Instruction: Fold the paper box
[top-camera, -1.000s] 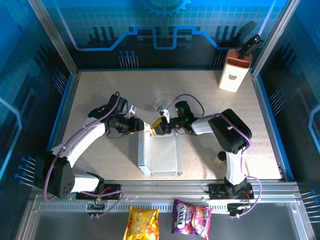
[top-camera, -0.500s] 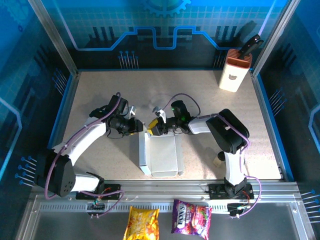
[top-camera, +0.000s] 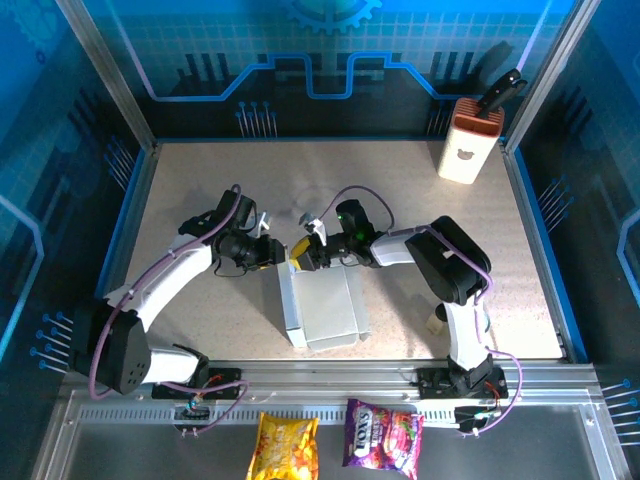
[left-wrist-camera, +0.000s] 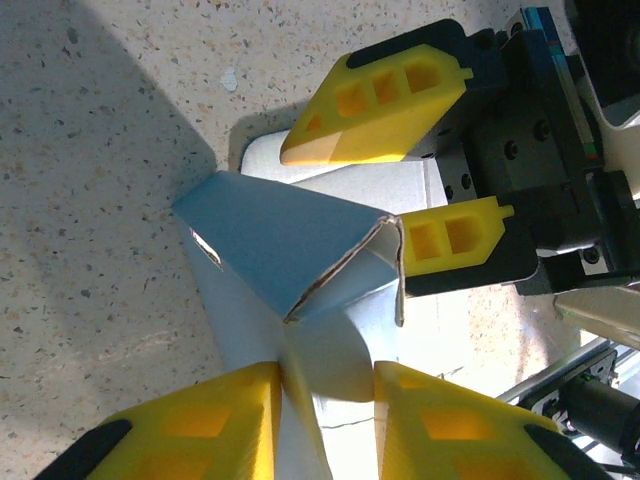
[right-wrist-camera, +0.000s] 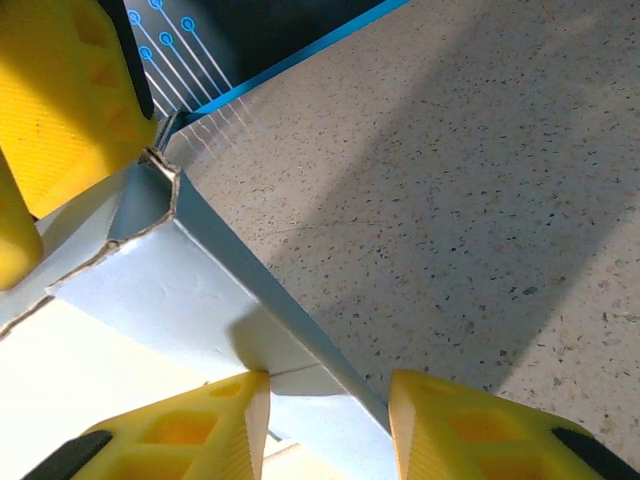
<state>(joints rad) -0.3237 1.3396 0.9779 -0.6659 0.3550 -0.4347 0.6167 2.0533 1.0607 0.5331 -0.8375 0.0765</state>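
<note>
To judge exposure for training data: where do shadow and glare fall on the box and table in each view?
Top external: even light, box grey, no glare. Left wrist: dark shadow over the table at upper left; box washed out white at lower right. Right wrist: a diagonal shadow band crosses the table; box bleached pale at lower left.

Bright o/h light, hard shadows, pics sharp

The pale grey-white thin cardboard box (top-camera: 325, 312) (left-wrist-camera: 290, 250) (right-wrist-camera: 170, 290) lies half-folded on the speckled table (top-camera: 200, 200), slightly skewed. Its left wall stands upright, and at the far corner the flaps meet in a raised, open peak.
</note>
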